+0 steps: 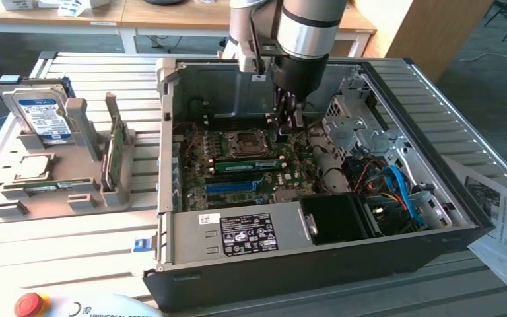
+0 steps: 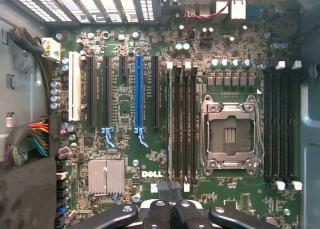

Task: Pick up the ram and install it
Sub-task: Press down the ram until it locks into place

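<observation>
Inside, 1 ram (image 1: 246, 165) nr closed gripper (image 2: 170, 201)

Exterior oblique, wrist overhead; shared motherboard (image 2: 150, 159)

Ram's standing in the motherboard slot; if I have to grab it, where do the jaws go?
Probably take the ram by its exposed top edge, mid-length, coming straight down, jaws across its thin faces. It stands on edge, lower edge seated, leaving only the top free.

Even daylight brightens the pale slatted metal table (image 1: 60, 238); the open black computer case (image 1: 324, 272) holds soft shadow; its vent grille (image 2: 100, 4) glares white.
</observation>
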Controlling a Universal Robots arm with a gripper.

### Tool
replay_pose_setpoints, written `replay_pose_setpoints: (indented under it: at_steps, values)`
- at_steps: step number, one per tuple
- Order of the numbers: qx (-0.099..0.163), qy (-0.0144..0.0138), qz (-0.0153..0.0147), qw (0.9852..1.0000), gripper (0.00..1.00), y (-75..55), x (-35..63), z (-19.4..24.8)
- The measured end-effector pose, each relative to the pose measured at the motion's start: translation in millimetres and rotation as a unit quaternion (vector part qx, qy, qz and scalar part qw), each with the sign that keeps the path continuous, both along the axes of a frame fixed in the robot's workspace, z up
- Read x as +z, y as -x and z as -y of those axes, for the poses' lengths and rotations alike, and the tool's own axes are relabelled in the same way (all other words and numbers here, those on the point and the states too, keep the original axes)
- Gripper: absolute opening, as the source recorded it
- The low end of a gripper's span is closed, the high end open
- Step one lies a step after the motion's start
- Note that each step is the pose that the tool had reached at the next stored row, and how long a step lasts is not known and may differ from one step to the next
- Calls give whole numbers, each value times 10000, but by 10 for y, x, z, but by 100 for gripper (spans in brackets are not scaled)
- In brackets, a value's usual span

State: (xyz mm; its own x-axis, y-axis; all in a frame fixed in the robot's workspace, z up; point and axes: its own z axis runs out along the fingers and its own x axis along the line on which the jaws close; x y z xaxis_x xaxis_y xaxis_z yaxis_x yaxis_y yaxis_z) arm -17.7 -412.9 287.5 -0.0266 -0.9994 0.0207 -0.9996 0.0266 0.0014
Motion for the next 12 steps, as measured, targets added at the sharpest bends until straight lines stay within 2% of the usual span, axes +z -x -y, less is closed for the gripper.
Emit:
replay_pose_setpoints:
  at_steps: [12]
  values:
    - [0, 0, 0, 10000, 11, -17, -9, 7]
